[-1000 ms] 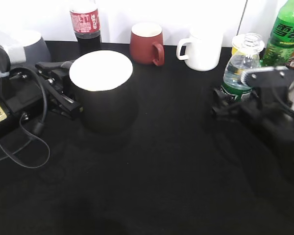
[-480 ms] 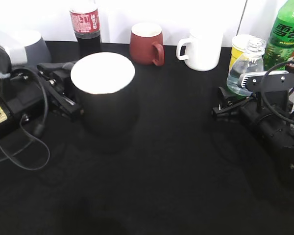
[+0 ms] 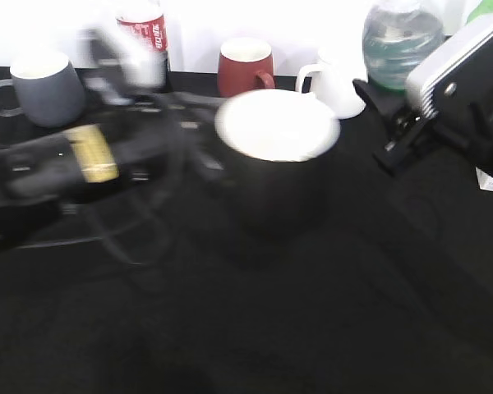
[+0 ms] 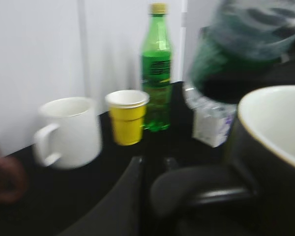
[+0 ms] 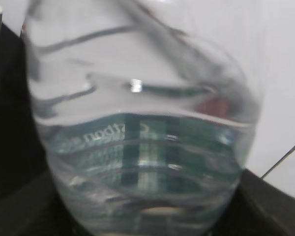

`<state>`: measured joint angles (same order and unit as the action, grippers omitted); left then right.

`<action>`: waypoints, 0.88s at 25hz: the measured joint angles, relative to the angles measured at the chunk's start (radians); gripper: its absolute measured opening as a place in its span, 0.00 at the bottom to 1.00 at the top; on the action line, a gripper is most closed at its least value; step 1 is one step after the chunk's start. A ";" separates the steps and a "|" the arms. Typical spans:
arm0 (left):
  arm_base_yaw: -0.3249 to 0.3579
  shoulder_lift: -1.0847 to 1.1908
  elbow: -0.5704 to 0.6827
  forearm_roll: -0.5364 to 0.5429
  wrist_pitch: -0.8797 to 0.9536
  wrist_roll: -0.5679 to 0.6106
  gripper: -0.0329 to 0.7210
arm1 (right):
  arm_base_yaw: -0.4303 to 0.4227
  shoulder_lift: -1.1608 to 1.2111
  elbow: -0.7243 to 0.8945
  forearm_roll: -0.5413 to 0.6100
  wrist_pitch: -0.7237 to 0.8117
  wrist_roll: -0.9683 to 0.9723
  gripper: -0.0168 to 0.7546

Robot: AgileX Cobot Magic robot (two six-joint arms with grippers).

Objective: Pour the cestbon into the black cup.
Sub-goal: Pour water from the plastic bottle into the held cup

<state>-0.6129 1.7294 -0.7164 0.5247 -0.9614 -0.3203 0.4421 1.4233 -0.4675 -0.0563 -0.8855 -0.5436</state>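
left claw (image 3: 199, 156) smeared by motion blur, cestbon (image 3: 398, 37) top cut off by frame edge

Bare black table (image 3: 312, 328) in front, red mug (image 3: 245, 67), white mug (image 3: 333, 82) crowding behind

Through the water in the right wrist view, you can read the cestbon (image 5: 137, 147) label's white letters mirrored, roughly "estbon". Print on the cola bottle (image 3: 144, 37) and green bottle (image 4: 157, 73) is too blurred.
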 joint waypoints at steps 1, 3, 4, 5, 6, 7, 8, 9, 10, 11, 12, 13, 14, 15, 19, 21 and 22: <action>-0.021 0.009 -0.022 0.000 0.006 0.000 0.13 | 0.000 0.000 0.000 -0.001 0.000 -0.062 0.67; -0.038 0.015 -0.040 -0.021 0.014 0.000 0.13 | 0.000 0.000 0.000 0.003 -0.038 -0.189 0.67; -0.038 0.016 -0.040 -0.034 0.033 0.000 0.13 | 0.000 0.000 0.000 0.009 -0.077 -0.250 0.67; -0.038 0.017 -0.040 -0.040 0.052 0.000 0.13 | 0.000 0.000 0.000 0.014 -0.118 -0.314 0.67; -0.038 0.017 -0.040 -0.044 0.062 0.000 0.13 | 0.000 0.000 0.000 0.023 -0.144 -0.358 0.67; -0.038 0.017 -0.040 -0.048 0.063 0.000 0.13 | 0.000 0.000 0.000 0.037 -0.158 -0.399 0.67; -0.038 0.017 -0.040 -0.051 0.063 0.000 0.13 | 0.000 0.000 0.000 0.048 -0.161 -0.446 0.67; -0.038 0.017 -0.040 -0.053 0.063 0.000 0.13 | 0.000 0.000 0.000 0.062 -0.162 -0.494 0.67; -0.038 0.017 -0.040 -0.054 0.063 0.000 0.13 | 0.000 0.000 0.000 0.063 -0.162 -0.527 0.67; -0.038 0.017 -0.041 -0.055 0.063 0.000 0.13 | 0.000 0.000 0.000 0.063 -0.162 -0.562 0.67; -0.038 0.017 -0.041 -0.055 0.063 0.000 0.13 | 0.000 0.000 0.000 0.063 -0.162 -0.612 0.67; -0.038 0.017 -0.041 -0.055 0.061 0.000 0.13 | 0.000 0.000 0.000 0.068 -0.163 -0.651 0.67; -0.038 0.017 -0.041 -0.055 0.057 0.000 0.13 | 0.000 0.000 0.000 0.077 -0.164 -0.691 0.67; -0.038 0.017 -0.041 -0.056 0.056 0.000 0.13 | 0.000 0.000 0.000 0.092 -0.163 -0.731 0.67; -0.038 0.017 -0.041 -0.056 0.056 0.000 0.13 | 0.000 0.000 0.000 0.110 -0.164 -0.836 0.67; -0.038 0.017 -0.041 -0.056 0.056 0.000 0.13 | 0.000 0.000 0.000 0.128 -0.165 -0.891 0.67; -0.038 0.017 -0.041 -0.056 0.056 0.000 0.13 | 0.000 0.000 0.000 0.139 -0.165 -0.919 0.67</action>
<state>-0.6508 1.7466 -0.7574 0.4688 -0.9051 -0.3202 0.4421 1.4233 -0.4675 0.0823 -1.0501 -1.4630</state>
